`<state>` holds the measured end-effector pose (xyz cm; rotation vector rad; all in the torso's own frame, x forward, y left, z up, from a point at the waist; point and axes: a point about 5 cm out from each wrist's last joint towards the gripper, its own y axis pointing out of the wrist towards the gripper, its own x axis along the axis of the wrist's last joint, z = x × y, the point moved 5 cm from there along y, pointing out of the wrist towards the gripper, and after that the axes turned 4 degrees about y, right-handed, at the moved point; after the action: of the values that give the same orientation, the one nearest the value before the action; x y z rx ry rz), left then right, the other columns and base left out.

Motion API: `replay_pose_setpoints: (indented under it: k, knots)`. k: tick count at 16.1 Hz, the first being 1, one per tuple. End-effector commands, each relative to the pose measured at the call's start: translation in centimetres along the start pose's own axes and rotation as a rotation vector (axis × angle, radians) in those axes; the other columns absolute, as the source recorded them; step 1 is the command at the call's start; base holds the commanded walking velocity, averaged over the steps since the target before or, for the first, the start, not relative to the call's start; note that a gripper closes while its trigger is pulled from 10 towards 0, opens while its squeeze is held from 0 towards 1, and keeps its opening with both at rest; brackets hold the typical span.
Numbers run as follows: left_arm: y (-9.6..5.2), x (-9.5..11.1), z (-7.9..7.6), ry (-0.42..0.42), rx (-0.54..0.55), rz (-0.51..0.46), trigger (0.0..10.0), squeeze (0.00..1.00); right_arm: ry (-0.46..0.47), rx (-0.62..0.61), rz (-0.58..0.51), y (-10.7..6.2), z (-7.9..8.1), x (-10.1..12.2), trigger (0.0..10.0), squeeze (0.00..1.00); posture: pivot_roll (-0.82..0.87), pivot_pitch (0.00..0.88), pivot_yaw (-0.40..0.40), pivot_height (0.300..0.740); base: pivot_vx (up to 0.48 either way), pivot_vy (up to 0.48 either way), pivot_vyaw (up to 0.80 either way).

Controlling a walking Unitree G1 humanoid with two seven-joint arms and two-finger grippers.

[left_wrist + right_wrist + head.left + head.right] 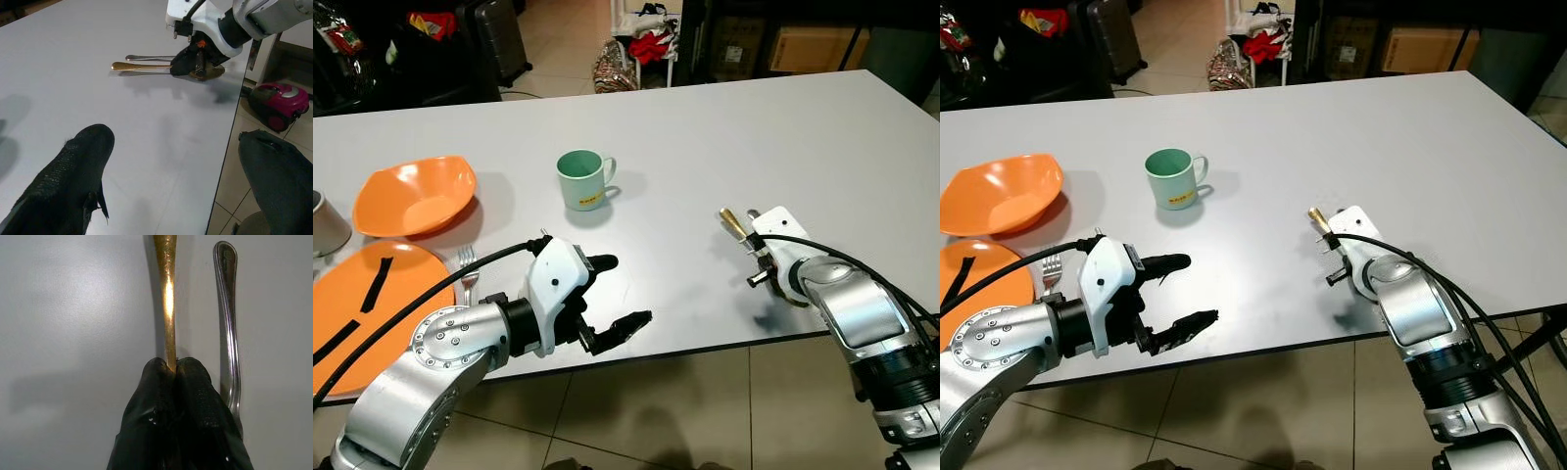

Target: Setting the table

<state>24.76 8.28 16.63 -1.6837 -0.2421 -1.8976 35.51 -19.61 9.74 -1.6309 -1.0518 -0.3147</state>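
The left end effector (610, 299) hovered at the near edge of the white worktop (724, 137), its two black fingers spread wide with nothing between them. To its right, also near the front edge, the right end effector (175, 369) rested low on the worktop with its fingers pinched tight on a gold utensil (166, 289), whose handle pointed away from the wrist. A silver utensil (227, 308) lay just beside the gold one, parallel to it on the worktop.

On the robot's left, an orange plate (372, 313) sat at the front edge with black strips lying on it, and a fork (467, 269) lay just beside its right rim. Behind the plate stood an orange bowl (411, 196). Farther back, toward the middle of the worktop, a green mug (581, 179) stood upright, handle to the right, well apart from both arms.
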Motion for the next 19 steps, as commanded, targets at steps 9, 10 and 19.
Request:
replay_pose_setpoints:
  k: [9,10,19]
  knots:
    - [-0.2,-0.3,-0.2,0.002,-0.016,0.023,10.0,0.02,0.102,0.043,0.028,0.9,1.0,-0.5,10.0,0.85,-0.04,0.071,0.065,0.740,0.000,0.000,0.00]
    - [-0.2,-0.3,-0.1,0.003,-0.017,0.024,10.0,0.02,0.108,0.045,0.024,0.9,1.1,-0.3,10.0,0.85,-0.04,0.073,0.066,0.740,0.000,0.000,0.00]
    - [-1.3,2.0,1.6,-0.070,0.111,-0.111,10.0,0.02,0.162,0.022,-0.380,-6.8,-0.7,6.9,10.0,1.00,-0.06,0.070,0.082,0.740,0.000,0.000,0.00]
